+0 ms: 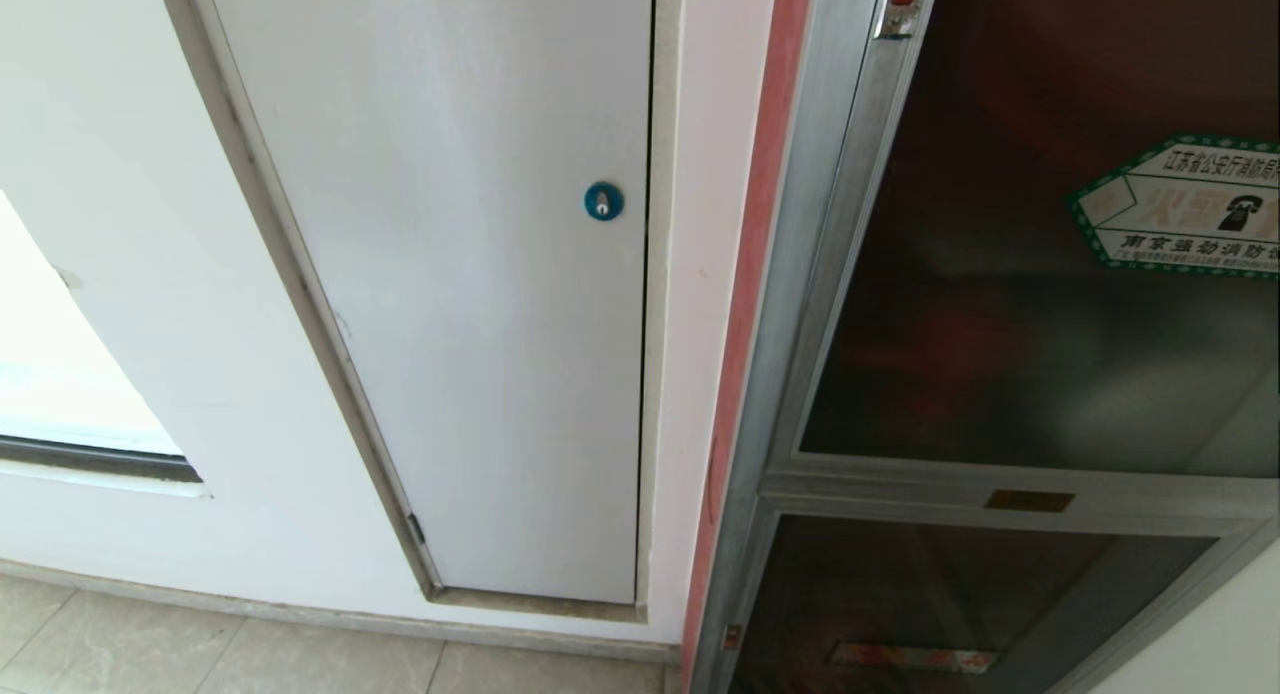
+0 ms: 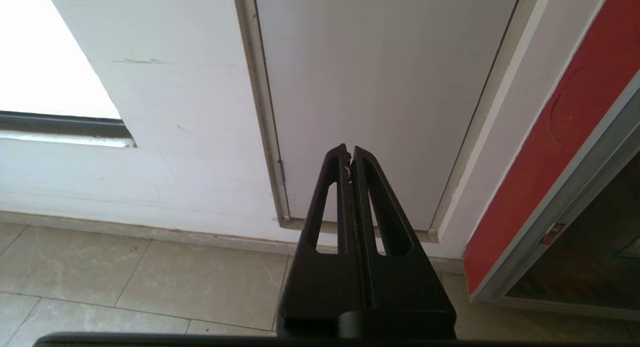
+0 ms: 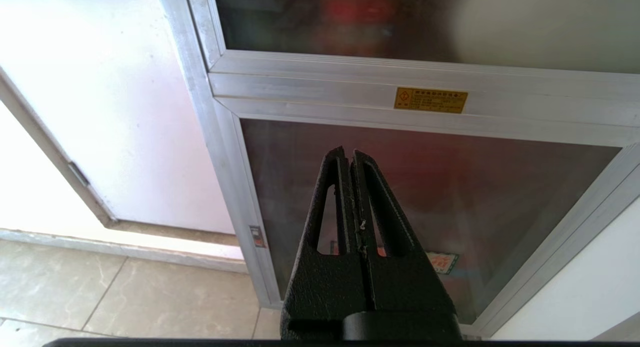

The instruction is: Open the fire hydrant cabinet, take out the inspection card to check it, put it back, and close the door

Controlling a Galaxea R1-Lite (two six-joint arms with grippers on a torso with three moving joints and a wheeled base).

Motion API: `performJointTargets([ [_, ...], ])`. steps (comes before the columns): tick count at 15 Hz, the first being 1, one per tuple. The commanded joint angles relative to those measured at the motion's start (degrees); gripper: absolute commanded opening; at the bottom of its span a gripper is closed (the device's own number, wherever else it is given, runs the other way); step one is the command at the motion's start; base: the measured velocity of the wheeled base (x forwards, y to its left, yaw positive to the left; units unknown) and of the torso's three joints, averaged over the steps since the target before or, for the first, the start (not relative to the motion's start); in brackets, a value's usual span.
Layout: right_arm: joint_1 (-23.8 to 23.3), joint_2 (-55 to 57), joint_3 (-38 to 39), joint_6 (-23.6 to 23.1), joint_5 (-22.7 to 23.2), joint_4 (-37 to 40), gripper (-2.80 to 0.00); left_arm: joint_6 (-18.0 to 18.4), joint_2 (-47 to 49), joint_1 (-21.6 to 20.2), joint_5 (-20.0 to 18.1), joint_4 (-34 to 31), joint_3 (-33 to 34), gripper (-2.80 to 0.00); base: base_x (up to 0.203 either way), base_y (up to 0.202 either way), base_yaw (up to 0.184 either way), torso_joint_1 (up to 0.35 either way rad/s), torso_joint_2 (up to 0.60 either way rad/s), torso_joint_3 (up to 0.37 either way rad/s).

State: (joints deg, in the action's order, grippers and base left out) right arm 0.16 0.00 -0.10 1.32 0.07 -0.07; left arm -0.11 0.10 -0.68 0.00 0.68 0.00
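Silver-framed fire hydrant cabinet with red edging; dark tinted door; green-bordered white sticker; plain white panel door, blue lock.

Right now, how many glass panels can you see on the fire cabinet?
2. The upper door, with the hexagonal sticker, and the lower glass panel beneath the frame's small yellow plate. The cabinet runs past the head view's edge, so more may be hidden.

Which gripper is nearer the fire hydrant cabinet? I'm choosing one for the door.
Right. The right gripper faces the fire hydrant cabinet; the left gripper faces the white panel door beside it.
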Motion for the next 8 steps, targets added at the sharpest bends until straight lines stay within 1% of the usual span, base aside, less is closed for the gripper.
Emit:
performJointTargets([
  [1,0.02,0.09,0.01,0.00,0.01,-0.01,-2.80,-0.06,0.08,-0.02,0.08,0.02,0.26,-2.80,0.000,0.000,0.000,0.000,0.00,0.000],
  [8,0.02,0.09,0.01,0.00,0.01,-0.01,-2.80,-0.06,0.08,-0.02,0.00,0.02,0.26,-2.80,0.000,0.000,0.000,0.000,0.00,0.000],
])
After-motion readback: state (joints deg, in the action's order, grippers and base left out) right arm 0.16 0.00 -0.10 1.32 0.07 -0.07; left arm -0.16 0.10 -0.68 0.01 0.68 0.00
